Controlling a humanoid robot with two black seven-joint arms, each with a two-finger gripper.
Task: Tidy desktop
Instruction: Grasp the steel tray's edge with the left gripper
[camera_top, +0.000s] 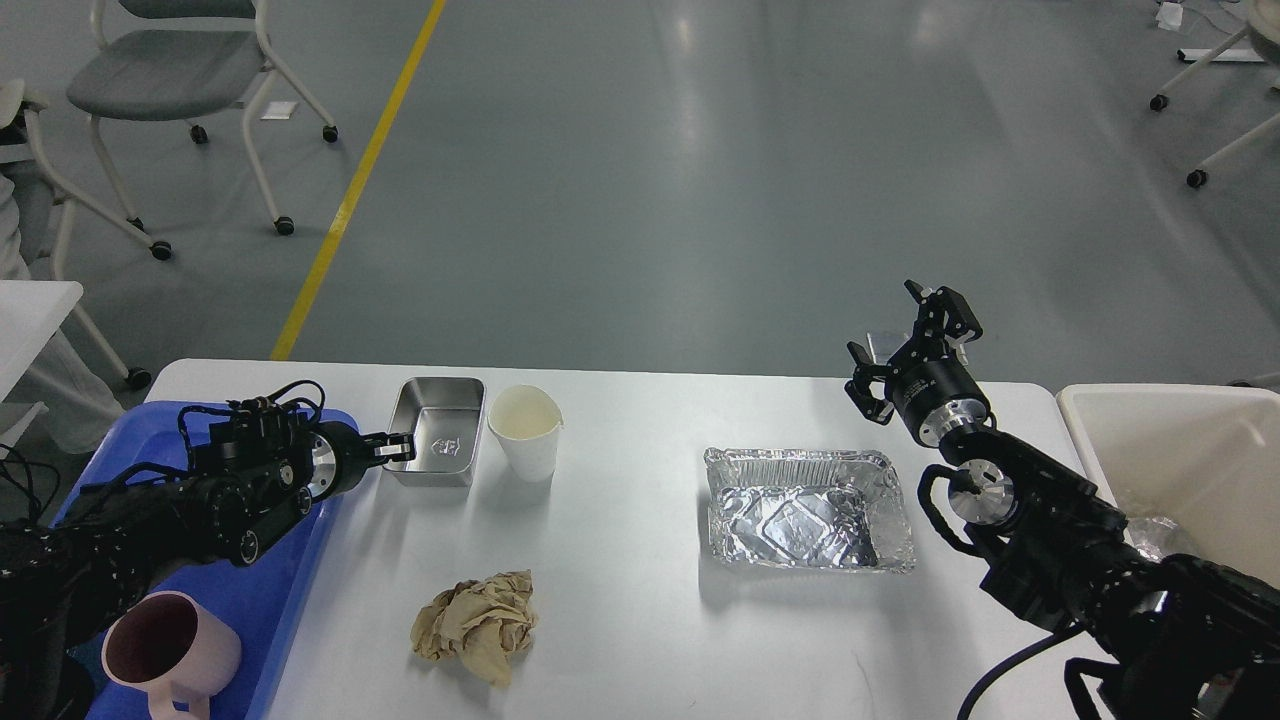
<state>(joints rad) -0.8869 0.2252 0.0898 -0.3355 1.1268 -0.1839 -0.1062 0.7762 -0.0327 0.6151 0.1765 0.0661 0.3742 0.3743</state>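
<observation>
The white tabletop (640, 560) fills the lower view. On it, an empty steel tin (437, 432), an empty paper cup (526, 430), an empty foil tray (808, 510), crumpled paper (478, 627). The left gripper's (398, 449) fingers clamp the tin's rim. The right gripper's (915, 345) fingers stand apart. A pink mug (170, 650) sits in the blue tray (280, 600).

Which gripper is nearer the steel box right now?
Left. The left gripper is at the steel box's left rim; the right gripper is raised far across the desktop.

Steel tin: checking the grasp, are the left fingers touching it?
Touching. The head view shows the left gripper fingers closed on the steel tin at its near-left rim.
</observation>
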